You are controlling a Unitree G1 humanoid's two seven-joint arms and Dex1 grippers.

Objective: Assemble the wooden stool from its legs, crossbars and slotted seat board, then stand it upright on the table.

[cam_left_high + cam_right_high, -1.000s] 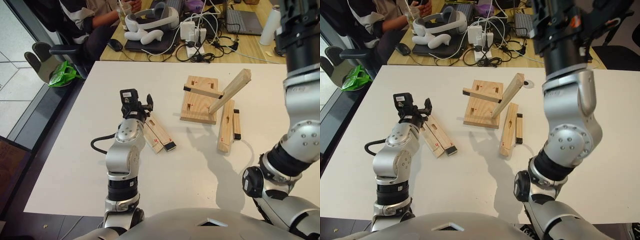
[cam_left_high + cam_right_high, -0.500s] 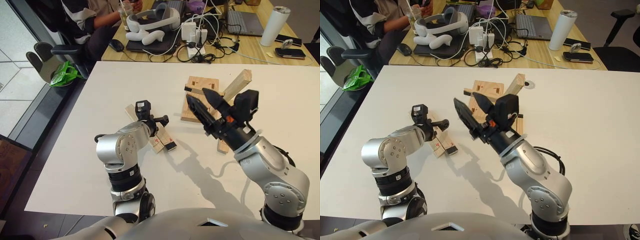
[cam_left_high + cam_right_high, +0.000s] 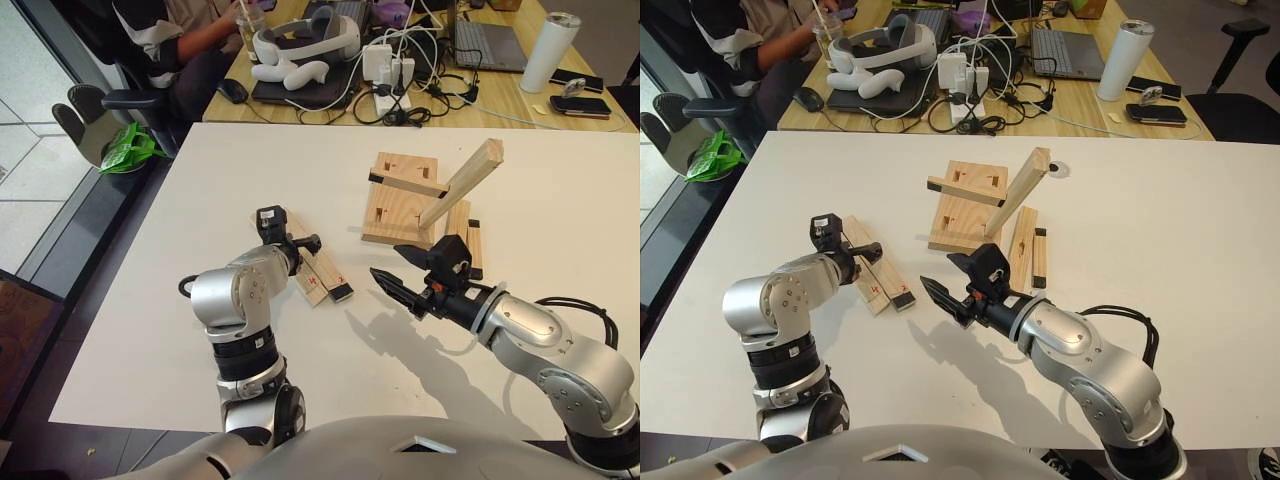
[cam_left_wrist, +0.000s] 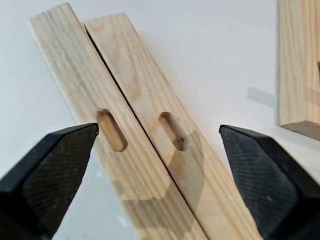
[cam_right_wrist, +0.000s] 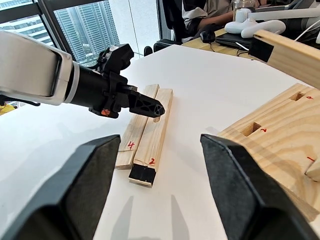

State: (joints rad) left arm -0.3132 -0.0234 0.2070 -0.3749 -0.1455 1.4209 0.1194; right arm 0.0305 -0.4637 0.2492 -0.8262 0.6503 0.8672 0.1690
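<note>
Pine legs (image 3: pixel 318 270), likely stiff and light, paired flat on table (image 3: pixel 180 220); my left gripper (image 3: pixel 300 243) spread astride them, I'd pinch one mid-length; my right gripper (image 3: pixel 385 262) spread, empty, near seat board (image 3: pixel 392 210)

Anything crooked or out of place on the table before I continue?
Yes: the long wooden leg rises at a slant from the right edge of the flat slotted wooden seat board, not square to it.
</note>
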